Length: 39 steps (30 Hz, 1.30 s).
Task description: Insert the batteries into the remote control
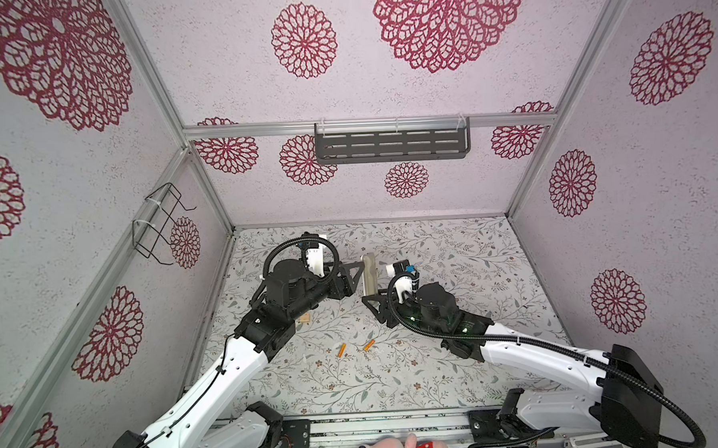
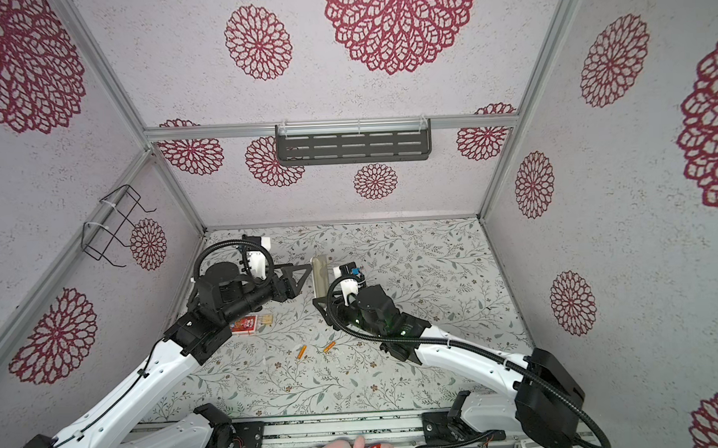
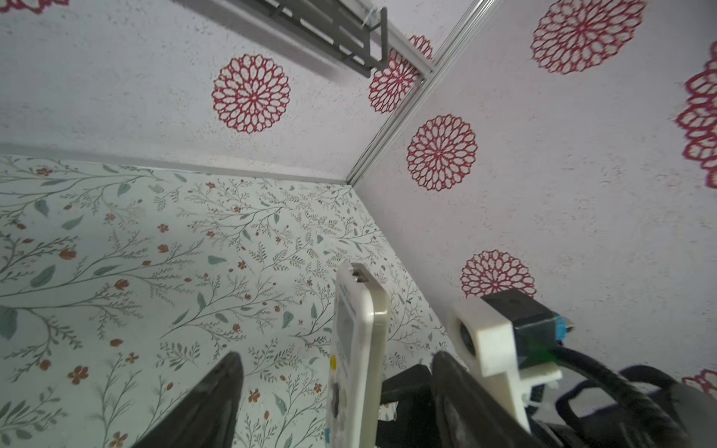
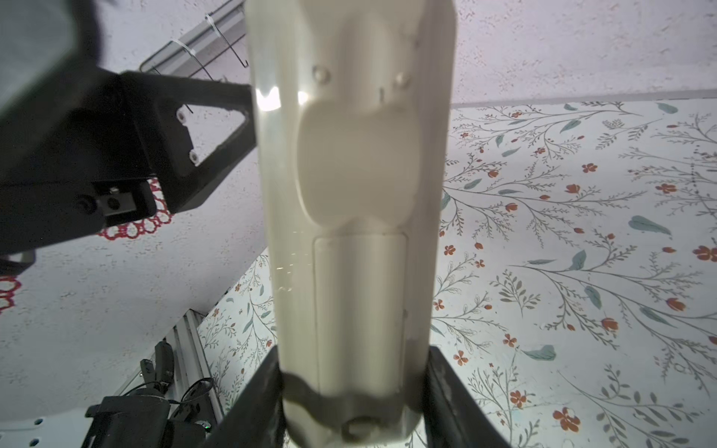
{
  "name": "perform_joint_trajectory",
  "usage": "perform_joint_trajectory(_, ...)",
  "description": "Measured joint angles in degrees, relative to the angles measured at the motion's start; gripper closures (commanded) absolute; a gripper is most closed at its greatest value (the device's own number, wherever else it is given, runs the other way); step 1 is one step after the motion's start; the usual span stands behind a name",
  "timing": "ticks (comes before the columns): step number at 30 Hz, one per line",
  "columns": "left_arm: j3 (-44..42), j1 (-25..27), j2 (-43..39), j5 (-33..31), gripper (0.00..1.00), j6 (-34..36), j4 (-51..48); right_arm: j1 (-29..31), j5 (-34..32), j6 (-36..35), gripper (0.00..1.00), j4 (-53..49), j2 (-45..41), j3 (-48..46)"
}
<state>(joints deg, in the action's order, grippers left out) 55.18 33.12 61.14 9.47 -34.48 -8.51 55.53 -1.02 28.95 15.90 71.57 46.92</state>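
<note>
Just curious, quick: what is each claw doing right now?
Left gripper: open, straddling the remote control without gripping it.
Right gripper: closed, holding the remote control.

Plastic, print and metal, seen from my seat.
On the remote control (image 4: 349,163) I see a smooth, glossy beige plastic back; table cover (image 1: 397,381) matt print; walls (image 1: 217,73) rough, grainy; frame rails (image 1: 261,130) brushed metal.
</note>
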Motion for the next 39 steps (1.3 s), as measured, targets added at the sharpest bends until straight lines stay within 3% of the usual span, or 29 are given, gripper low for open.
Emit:
perform_joint_trajectory(13, 2.4, 3.0, 6.0, -5.8, 0.44, 0.4, -0.8, 2.5, -5.8, -2.9, 1.0, -3.0, 1.7, 1.9)
perform_joint_trajectory(28, 3.1, 3.7, 9.0, -6.3, 0.59, -0.1, 0.2, 2.8, -8.2, -3.7, 1.0, -4.8, 1.8, 1.9)
perform_joint_trajectory(39, 3.1, 3.8, 9.4, -5.4, 0.77, -0.7, 1.1, 2.8, -8.4, -3.8, 1.0, -5.5, 1.8, 1.9)
